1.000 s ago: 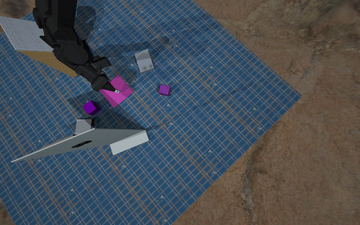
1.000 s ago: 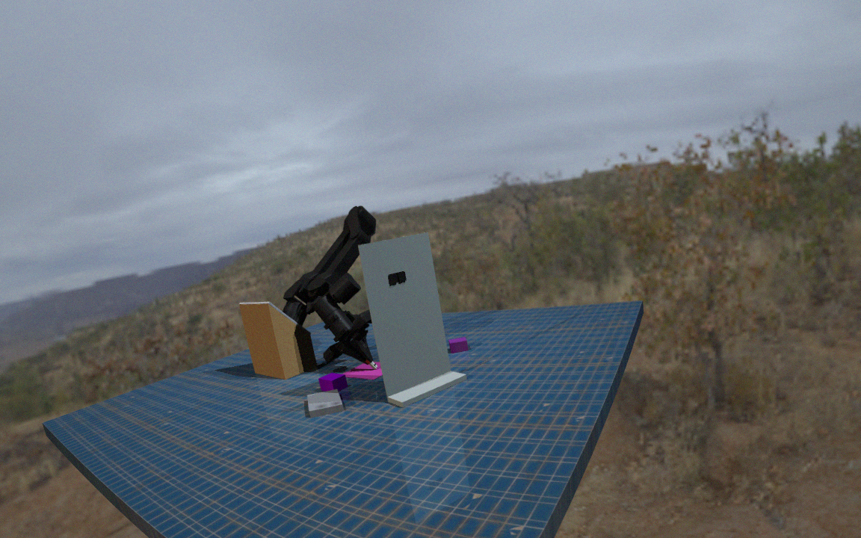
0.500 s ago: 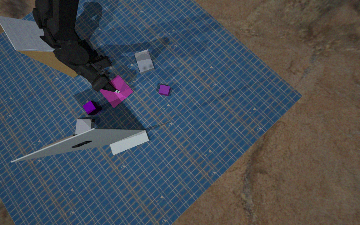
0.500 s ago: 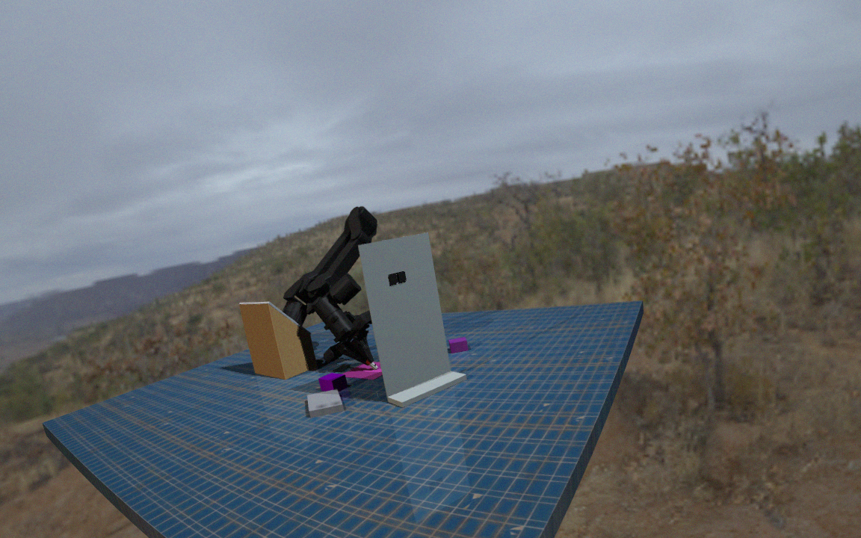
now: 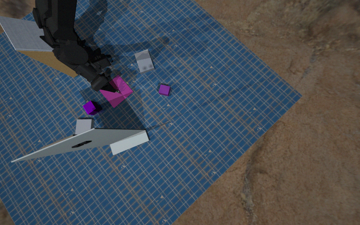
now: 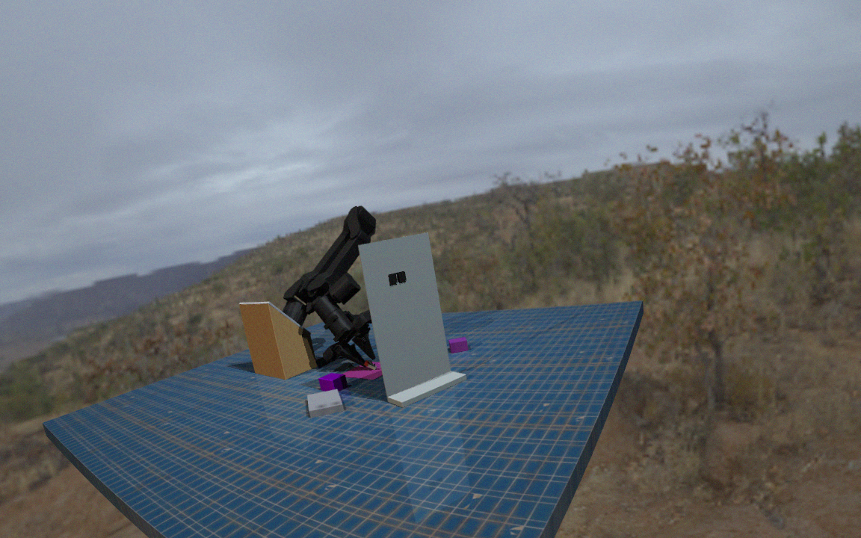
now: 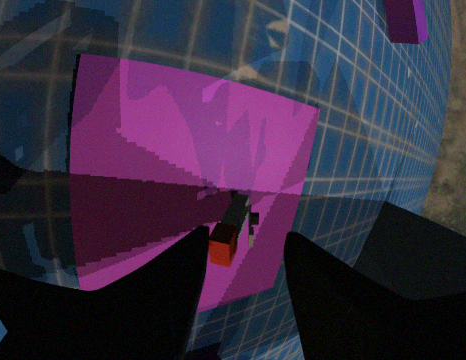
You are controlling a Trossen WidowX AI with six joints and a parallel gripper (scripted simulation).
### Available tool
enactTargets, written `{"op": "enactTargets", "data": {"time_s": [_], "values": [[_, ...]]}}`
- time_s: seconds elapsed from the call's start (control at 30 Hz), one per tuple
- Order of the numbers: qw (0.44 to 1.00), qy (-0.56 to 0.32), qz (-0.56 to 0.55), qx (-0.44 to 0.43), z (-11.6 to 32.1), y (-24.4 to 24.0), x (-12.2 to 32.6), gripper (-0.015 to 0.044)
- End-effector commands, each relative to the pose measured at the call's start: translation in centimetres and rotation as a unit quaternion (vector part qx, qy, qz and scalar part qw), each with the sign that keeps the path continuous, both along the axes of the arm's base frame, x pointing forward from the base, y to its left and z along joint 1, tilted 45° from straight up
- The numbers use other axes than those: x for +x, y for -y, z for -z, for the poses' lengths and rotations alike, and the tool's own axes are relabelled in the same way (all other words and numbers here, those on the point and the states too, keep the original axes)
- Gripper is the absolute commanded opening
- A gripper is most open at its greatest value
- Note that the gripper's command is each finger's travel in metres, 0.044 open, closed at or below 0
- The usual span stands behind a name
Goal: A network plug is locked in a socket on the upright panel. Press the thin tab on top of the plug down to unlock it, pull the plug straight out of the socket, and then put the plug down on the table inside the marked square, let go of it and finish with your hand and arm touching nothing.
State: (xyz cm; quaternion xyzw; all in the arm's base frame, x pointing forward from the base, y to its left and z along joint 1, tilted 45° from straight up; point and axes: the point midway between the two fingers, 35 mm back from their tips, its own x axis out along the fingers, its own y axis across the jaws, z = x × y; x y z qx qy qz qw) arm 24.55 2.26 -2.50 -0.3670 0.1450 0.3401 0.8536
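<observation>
The plug (image 5: 116, 89) (image 6: 371, 366) (image 7: 235, 212), grey with a red rear end, is at the magenta marked square (image 5: 113, 101) (image 6: 361, 375) (image 7: 153, 120), inside its outline in the wrist view. I cannot tell whether it lies fully flat. My gripper (image 6: 372, 362) (image 7: 248, 239) is open around the plug's rear. In the wrist view the left finger is very close to the red end, and a gap shows on the right. Whether the left finger touches it is unclear. The upright panel (image 5: 114, 135) (image 6: 406, 320) has black pieces (image 5: 81, 144) (image 6: 397, 278) on its visible face.
A purple block (image 5: 89, 107) (image 6: 332, 381) and a grey block (image 5: 84, 126) (image 6: 324, 403) are between square and panel. Another purple block (image 5: 164, 90) (image 6: 457, 345) and grey block (image 5: 144, 61) are on the square's other side. An orange-sided box (image 5: 55, 62) (image 6: 270, 341) is beside the arm.
</observation>
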Motion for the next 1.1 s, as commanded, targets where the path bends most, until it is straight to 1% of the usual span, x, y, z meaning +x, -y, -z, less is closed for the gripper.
{"op": "enactTargets", "data": {"time_s": [0.0, 1.07], "values": [[1.0, 0.001, -0.001, -0.001, -0.1, 0.1, -0.1, 0.0156], [1.0, -0.001, -0.001, -0.002, -0.9, 1.0, -1.2, 0.0156]]}}
